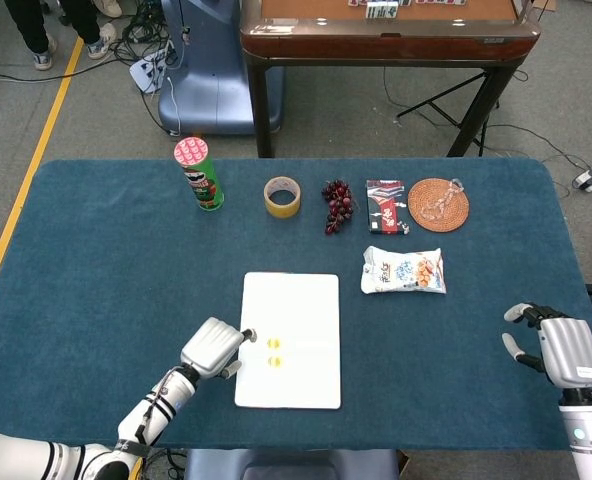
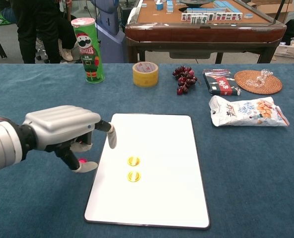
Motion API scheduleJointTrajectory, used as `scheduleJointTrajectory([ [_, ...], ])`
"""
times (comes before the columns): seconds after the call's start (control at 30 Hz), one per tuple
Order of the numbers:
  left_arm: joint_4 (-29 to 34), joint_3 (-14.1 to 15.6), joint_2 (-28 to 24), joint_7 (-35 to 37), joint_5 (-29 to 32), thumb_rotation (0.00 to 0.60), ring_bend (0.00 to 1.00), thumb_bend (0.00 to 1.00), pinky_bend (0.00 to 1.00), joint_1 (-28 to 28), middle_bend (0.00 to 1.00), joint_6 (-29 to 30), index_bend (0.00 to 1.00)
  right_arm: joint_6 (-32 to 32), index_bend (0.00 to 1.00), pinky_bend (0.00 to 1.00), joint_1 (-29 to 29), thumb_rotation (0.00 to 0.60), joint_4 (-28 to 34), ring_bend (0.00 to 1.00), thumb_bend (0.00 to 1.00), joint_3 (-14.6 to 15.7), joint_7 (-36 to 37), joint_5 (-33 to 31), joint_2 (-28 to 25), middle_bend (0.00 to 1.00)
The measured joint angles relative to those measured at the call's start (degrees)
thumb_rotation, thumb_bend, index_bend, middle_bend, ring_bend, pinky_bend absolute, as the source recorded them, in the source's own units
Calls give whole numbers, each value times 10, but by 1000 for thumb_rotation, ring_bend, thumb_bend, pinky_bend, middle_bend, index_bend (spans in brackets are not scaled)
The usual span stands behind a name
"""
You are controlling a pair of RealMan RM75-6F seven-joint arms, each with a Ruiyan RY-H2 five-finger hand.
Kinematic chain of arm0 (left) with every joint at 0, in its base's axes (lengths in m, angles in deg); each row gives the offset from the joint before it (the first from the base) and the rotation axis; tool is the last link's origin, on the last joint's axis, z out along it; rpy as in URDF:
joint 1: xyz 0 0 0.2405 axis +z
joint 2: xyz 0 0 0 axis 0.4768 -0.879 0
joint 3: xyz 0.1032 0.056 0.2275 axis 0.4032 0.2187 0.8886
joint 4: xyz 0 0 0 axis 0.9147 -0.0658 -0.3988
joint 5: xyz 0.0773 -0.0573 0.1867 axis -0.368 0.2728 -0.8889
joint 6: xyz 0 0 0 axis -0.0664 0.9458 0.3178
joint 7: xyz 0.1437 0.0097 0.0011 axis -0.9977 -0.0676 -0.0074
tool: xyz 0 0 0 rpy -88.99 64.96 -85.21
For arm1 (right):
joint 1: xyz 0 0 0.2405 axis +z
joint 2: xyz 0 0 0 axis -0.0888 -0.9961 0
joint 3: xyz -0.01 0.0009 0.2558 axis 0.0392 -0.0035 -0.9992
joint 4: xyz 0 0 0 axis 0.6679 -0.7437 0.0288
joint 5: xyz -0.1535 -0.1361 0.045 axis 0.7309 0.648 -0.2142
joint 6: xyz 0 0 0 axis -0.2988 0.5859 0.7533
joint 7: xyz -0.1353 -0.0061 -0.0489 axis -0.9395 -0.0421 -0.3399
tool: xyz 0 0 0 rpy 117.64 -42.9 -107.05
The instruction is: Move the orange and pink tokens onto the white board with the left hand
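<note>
Two orange tokens [image 2: 133, 160] [image 2: 133, 176] lie on the white board [image 2: 157, 198], near its left side; the head view shows them too [image 1: 273, 343]. My left hand [image 2: 62, 131] hovers low over the blue cloth just left of the board, with its fingers apart and holding nothing. A sliver of one pink token [image 2: 82, 160] shows by the thumb, and another pink token [image 2: 80, 146] peeks out under the fingers. In the head view the left hand [image 1: 214, 348] hides both pink tokens. My right hand [image 1: 561, 348] hovers empty at the table's right edge, fingers spread.
Along the far side stand a green chip can [image 2: 89, 49], a tape roll [image 2: 145, 74], grapes [image 2: 184, 78], a red packet [image 2: 220, 82] and a woven coaster [image 2: 257, 81]. A snack bag [image 2: 246, 111] lies right of the board. A wooden table [image 2: 201, 27] stands beyond.
</note>
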Motion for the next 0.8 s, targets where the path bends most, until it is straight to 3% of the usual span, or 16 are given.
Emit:
scheduleJointTrajectory([
  [0.8, -67, -11, 31, -11, 31, 600, 1000, 342, 1000, 24, 1000, -23, 467, -2, 469, 611, -2, 600, -6, 499, 251, 2, 5, -4, 2, 499],
])
